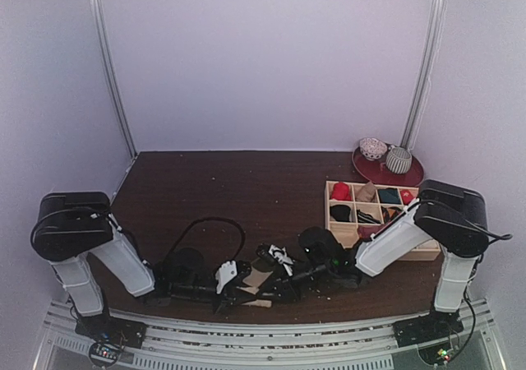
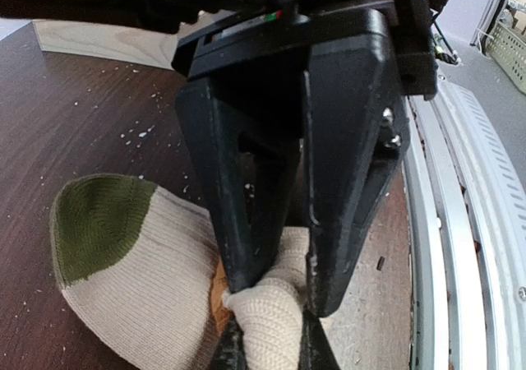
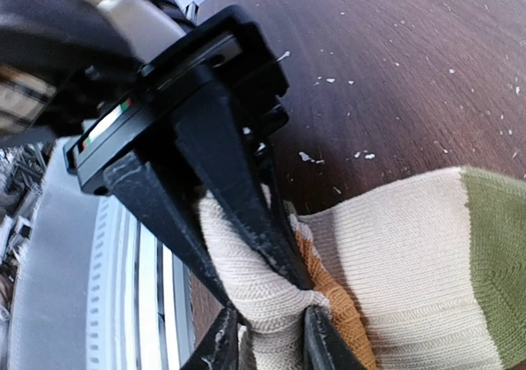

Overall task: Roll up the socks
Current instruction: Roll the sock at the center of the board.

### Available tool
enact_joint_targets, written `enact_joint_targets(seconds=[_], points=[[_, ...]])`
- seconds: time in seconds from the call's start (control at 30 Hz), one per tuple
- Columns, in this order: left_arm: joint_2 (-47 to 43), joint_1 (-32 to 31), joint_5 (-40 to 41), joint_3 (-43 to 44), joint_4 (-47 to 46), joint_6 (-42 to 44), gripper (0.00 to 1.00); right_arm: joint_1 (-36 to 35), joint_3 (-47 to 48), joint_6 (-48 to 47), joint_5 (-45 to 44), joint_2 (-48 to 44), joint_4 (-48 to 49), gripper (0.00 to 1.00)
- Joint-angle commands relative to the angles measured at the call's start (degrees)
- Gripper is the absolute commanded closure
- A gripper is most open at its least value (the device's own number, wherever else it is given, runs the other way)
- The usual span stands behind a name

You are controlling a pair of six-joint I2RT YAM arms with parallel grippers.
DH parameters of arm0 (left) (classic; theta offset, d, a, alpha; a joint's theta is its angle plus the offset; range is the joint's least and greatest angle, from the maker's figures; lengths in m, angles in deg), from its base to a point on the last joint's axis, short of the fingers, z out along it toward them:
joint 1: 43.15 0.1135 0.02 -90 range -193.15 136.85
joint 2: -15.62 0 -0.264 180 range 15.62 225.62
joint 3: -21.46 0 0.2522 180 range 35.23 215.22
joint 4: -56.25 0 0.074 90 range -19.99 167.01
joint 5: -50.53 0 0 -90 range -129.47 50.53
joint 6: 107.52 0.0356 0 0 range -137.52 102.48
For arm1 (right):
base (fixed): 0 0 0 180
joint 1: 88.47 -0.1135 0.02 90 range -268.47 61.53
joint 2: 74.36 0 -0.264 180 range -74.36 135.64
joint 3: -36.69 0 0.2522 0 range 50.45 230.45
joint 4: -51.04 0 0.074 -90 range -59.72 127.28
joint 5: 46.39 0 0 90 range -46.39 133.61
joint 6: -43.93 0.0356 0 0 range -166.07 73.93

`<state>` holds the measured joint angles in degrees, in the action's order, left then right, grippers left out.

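Both grippers (image 2: 275,300) (image 3: 267,298) pinch the tan sock (image 2: 148,279); rolled bundles (image 1: 340,191) sit in the box (image 1: 329,214).

Both YAM arms are folded low, their forearms angled inward so that the wrists meet head-on near the centre line. Left arm (image 1: 123,263): elbow housing raised at the far left, forearm sloping down to the right. Right arm (image 1: 394,240): mirrored, forearm sloping down to the left. Left gripper (image 2: 271,337) and right gripper (image 3: 267,337) face each other, fingertips almost touching — each pair of jaws is pinched narrow on one fold of the tan sock (image 2: 140,263).
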<state>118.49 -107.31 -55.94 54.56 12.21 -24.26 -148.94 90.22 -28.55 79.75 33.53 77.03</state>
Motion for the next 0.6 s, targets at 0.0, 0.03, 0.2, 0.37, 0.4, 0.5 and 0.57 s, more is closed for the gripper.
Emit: enact_joint_targets(seconds=[0.0, 0.03, 0.2, 0.37, 0.4, 0.5, 0.57], points=[[3.4, -0.8, 3.23, 1.28, 13.04, -4.94, 1.0, -0.7, -3.55, -3.96, -9.0, -4.43, -15.6, 0.66], [3.39, -0.72, 3.62, 1.95, 15.26, -6.07, 1.0, -0.7, -4.34, -5.01, -10.5, -7.59, -14.63, 0.63], [3.31, 0.06, 2.11, 6.41, 25.66, -12.95, 1.0, -5.23, -7.89, -14.67, -21.68, -18.99, -13.11, 0.44], [3.35, 3.81, -6.57, 6.02, 26.88, -20.13, 1.0, -12.35, -8.84, -22.72, -35.99, -21.2, -13.89, 0.41], [3.31, 4.12, -7.09, 6.05, 27.39, -20.49, 1.0, -13.6, -9.17, -24.38, -39.51, -21.0, -13.2, 0.38], [3.35, 4.48, -8.7, 6.48, 28.62, -21.05, 1.0, -16.2, -8.55, -28.1, -46.73, -18.45, -12.88, 0.29], [3.44, 4.48, -9.88, 6.67, 28.47, -21.02, 1.0, -16.95, -7.23, -29.65, -49.72, -15.56, -12.35, 0.27]])
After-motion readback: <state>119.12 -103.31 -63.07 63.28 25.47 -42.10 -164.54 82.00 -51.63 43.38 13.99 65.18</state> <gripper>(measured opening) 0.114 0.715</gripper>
